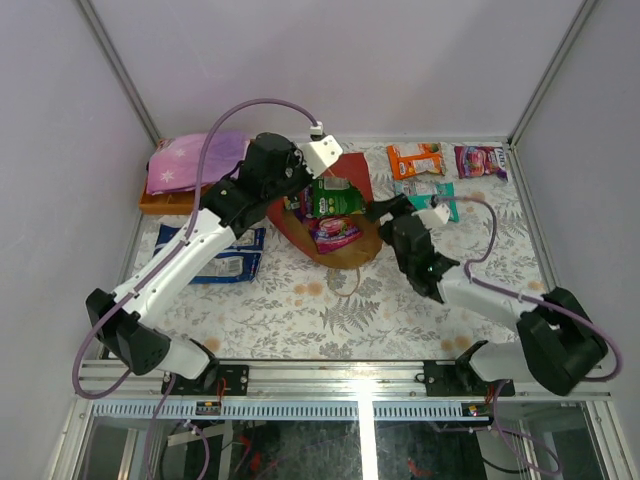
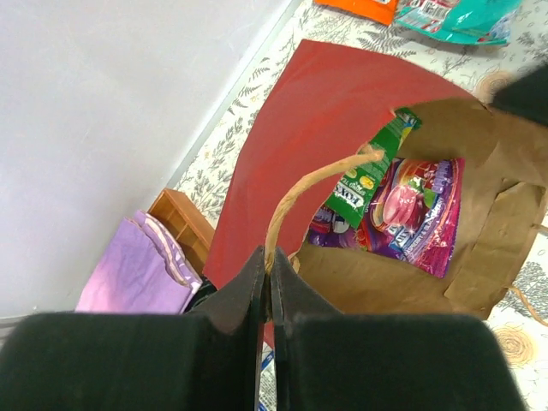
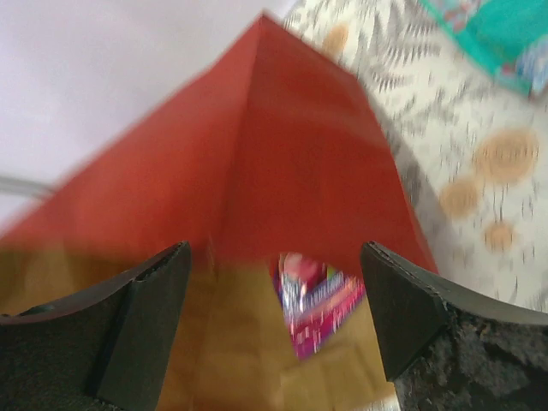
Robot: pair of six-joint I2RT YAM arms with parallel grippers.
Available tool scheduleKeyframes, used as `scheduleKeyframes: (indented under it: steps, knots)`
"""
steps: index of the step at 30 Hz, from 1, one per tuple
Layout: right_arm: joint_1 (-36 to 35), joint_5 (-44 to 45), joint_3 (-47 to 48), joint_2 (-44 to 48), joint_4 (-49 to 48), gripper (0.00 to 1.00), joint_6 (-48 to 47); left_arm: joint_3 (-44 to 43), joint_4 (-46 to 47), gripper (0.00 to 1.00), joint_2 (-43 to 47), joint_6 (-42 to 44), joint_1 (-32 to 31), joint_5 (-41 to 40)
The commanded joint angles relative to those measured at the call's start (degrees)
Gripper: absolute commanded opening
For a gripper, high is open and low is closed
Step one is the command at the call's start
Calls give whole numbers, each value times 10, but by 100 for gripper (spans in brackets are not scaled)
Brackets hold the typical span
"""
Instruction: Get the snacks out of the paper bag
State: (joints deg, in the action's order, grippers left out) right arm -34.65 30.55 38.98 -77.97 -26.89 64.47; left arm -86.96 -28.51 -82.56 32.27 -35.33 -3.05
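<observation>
Three packets [image 1: 335,232] lie in the paper bag [image 1: 345,258], three other packets [image 1: 415,158] behind-right of it, a tray [image 1: 160,204] behind-left

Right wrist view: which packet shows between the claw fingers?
The purple-magenta packet inside the paper bag; the teal packet lies outside it.

Here we see the fern-print table [image 1: 300,300] with the red paper bag [image 1: 355,178] at its middle — an orange packet [image 1: 415,158], a purple-magenta packet [image 1: 480,160] and a teal packet [image 1: 420,189] lie far right, blue-and-white packets [image 1: 230,262] left — and a wooden tray [image 1: 165,205] (bearing a purple cloth [image 1: 190,160]) far left.
</observation>
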Motion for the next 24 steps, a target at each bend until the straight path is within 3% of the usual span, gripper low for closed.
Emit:
scheduleKeyframes:
  steps: [1, 4, 7, 16, 24]
  knots:
    - [-93, 100, -90, 109, -30, 85, 5, -7, 8, 0, -23, 16, -5, -37]
    - [-147, 158, -133, 188, -18, 82, -43, -27, -9, 0, -47, 8, -6, -62]
    - [-159, 127, -147, 193, -11, 82, -26, -32, -12, 0, -55, 6, -6, -57]
    - [-157, -43, -32, -84, -132, 82, 82, 4, 20, 0, -20, -23, -10, -43]
    - [-157, -16, 42, -229, -102, 81, 167, 22, 38, 0, -3, -17, -21, -48]
